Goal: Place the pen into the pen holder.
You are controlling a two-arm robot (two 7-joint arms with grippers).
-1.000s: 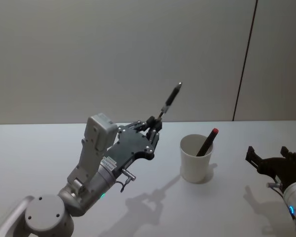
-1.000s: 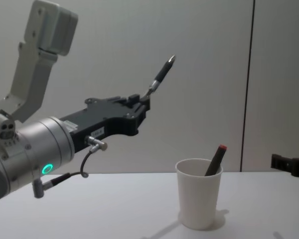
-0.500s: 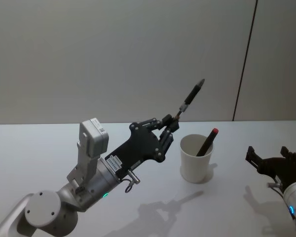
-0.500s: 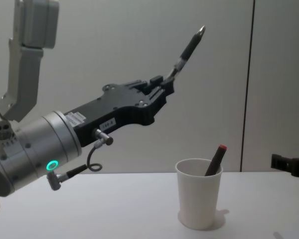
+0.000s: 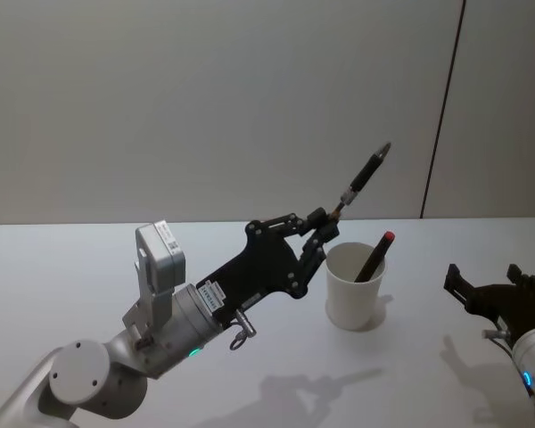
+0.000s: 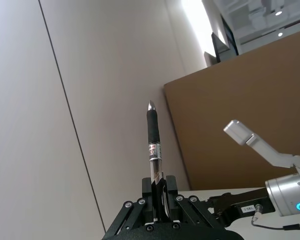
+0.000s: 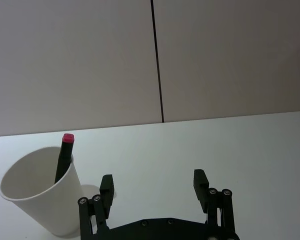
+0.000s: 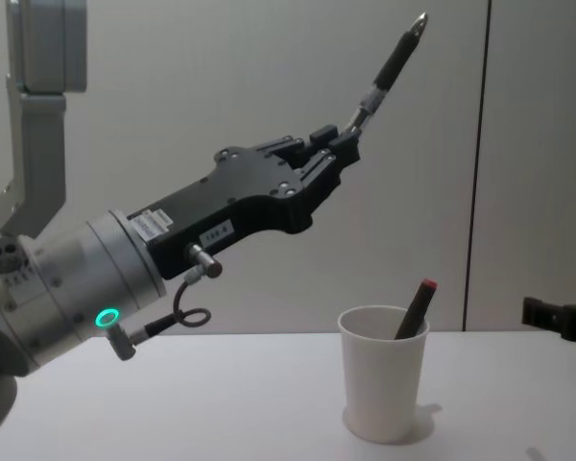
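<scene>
Black rubber grip and clear barrel mark the pen (image 5: 361,176), which sits just right of centre in the upper half of the head view. It slants up and to the right, with its metal tip uppermost. In the chest view the pen (image 8: 389,65) is near the top edge, high above the pen holder (image 8: 384,379) and slanting across its width. The left gripper (image 5: 328,223) holds only the pen's lowest end, its fingers clenched on the barrel. The left wrist view shows the pen (image 6: 152,145) standing straight out from between the fingers of the left gripper (image 6: 157,187).

That short pinch is the main risk, I judge. Most of the pen's length hangs free beyond the fingers, so it could swivel or slide in the grasp as the wrist tips over toward the cup. The pen holder (image 5: 355,290) is a light paper cup standing on the white table (image 5: 71,267), right of centre. A nudge on its rim from the pen or the fingers would probably shove or topple it.

A red-capped pen (image 5: 376,256) already leans against the cup's right rim. It narrows the opening, and a second pen dropped on that side might tip the cup. Releasing from this height could bounce the pen off the rim.

The right gripper (image 7: 153,179) rests at the lower right of the head view, fingers spread, beside the cup and apart from it.
</scene>
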